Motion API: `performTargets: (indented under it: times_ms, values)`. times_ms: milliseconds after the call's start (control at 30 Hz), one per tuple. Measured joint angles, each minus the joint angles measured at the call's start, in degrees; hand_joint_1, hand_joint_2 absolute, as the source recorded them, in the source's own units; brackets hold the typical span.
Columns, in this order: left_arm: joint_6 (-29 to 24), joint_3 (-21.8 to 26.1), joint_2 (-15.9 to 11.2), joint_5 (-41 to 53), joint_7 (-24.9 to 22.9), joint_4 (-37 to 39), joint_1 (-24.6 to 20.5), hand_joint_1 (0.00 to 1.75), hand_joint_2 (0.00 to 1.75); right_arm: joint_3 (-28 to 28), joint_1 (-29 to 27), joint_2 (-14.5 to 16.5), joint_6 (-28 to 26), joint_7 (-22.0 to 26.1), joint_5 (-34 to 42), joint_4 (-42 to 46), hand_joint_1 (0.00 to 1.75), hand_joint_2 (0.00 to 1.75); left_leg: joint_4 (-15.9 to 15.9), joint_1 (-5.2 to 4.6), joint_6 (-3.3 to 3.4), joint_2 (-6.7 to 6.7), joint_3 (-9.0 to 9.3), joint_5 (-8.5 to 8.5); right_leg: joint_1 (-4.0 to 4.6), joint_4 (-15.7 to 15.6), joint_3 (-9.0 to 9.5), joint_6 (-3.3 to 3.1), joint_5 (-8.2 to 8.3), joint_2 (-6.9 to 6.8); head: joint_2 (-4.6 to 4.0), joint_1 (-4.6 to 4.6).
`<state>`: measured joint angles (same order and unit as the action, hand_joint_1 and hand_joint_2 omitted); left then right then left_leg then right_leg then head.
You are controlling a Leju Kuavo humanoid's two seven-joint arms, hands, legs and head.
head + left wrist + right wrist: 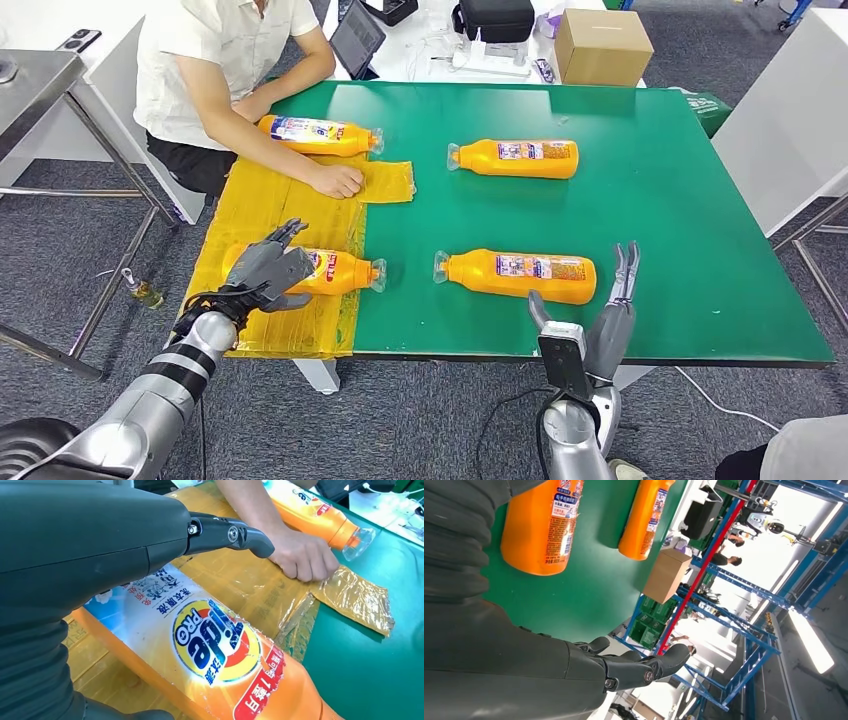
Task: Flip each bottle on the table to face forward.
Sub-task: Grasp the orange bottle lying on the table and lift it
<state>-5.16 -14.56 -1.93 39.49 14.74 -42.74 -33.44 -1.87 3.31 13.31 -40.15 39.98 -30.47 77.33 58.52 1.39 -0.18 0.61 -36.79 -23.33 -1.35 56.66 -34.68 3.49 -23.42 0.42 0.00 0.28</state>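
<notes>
The left hand (268,268) lies over the base end of the near-left bottle (335,272), which rests on its side on the yellow taped patch (250,195) at the table's near-left corner, cap toward the middle. In the left wrist view a finger (235,535) stretches out above the bottle's bright front label (215,645); whether the fingers actually clamp the bottle cannot be told from these pictures, though the hand sits on it rather than gripping plainly. That label already faces up, so a further roll here would undo it.

Near the far-left corner a second bottle (320,135) lies label-up, with a person's hand (335,180) pressing the tape just beside it. That hand is close to the robot's working area, and a sweeping left arm could strike it.

Toward the middle, the far bottle (515,158) and the near bottle (520,275) both show their small-print back labels and probably still need turning. Just off the near bottle's base, at the near edge, the right hand (615,300) stands upright with fingers spread and holding nothing. The bottles are round and smooth: a push from the side may send one rolling off the near edge, or leave it over-rotated, and a shallow grip could slip.
</notes>
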Motion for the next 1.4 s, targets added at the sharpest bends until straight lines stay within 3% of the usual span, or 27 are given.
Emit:
performTargets:
  times_ms: [133,267,433,533,567,633,867,1400]
  values:
    - [-0.3,0.7,0.1,-5.8,3.1,-2.8,1.9,0.0,1.75,0.0,0.1,-0.1,0.0,0.0,-2.5,-0.5,0.0,1.75,0.0,0.0,0.0,-0.02,0.0,-0.01,0.0,0.0,-0.01,0.0,0.0,0.01,0.0,-0.01]
    - [1.3,2.2,0.8,-18.3,7.9,-9.5,6.1,0.0,1.75,-0.3,1.2,-1.0,0.0,0.0,-11.5,-4.8,0.0,1.75,0.0,-0.02,0.0,-0.06,0.0,-0.02,-0.01,0.0,-0.07,0.0,0.0,0.04,0.0,-0.01]
    - [1.6,2.3,0.9,-19.4,8.2,-10.3,6.5,0.0,1.75,-0.4,1.3,-1.1,0.0,0.0,-12.7,-5.3,0.0,1.75,0.0,-0.02,0.0,-0.08,-0.01,-0.02,-0.02,0.0,-0.08,0.0,0.0,0.05,0.0,-0.01]
    - [2.6,3.0,3.1,-31.4,9.7,-19.1,11.9,0.0,1.75,-6.0,4.8,-3.0,0.0,-1.0,-28.0,-10.5,0.0,1.75,0.0,-0.06,0.01,-0.02,-0.1,-0.02,-0.05,0.0,-0.12,0.02,0.0,0.04,0.0,-0.01]
    - [1.1,3.3,4.7,-38.8,9.7,-25.2,15.4,0.0,1.75,-10.2,7.4,-4.9,0.0,-3.0,-35.8,-14.8,0.0,1.75,0.0,-0.09,0.01,0.0,-0.12,-0.02,-0.08,0.0,-0.13,0.03,0.01,0.03,0.0,-0.01]
    - [-3.2,3.5,7.1,-48.3,8.7,-34.0,20.4,0.0,1.75,-16.4,11.0,-8.6,0.0,-7.3,-43.6,-22.1,0.0,1.75,0.0,-0.13,0.02,-0.01,-0.12,-0.02,-0.12,0.0,-0.13,0.04,0.02,0.03,0.0,-0.02]
    - [-8.0,-1.2,7.8,-47.9,10.4,-43.8,25.2,0.0,1.75,-18.2,13.1,-12.3,0.0,-10.6,-45.5,-29.4,0.0,1.75,0.0,-0.11,0.02,-0.01,-0.15,-0.03,-0.09,0.0,-0.15,0.03,0.0,0.03,0.0,-0.03]
    - [-9.2,-8.5,7.7,-46.6,11.7,-47.2,25.3,0.0,1.75,-11.7,19.8,-14.9,-0.1,-13.7,-43.8,-39.5,0.0,1.75,0.0,-0.12,0.06,-0.01,-0.14,0.02,-0.11,0.0,-0.14,0.05,0.03,0.03,0.0,-0.03]
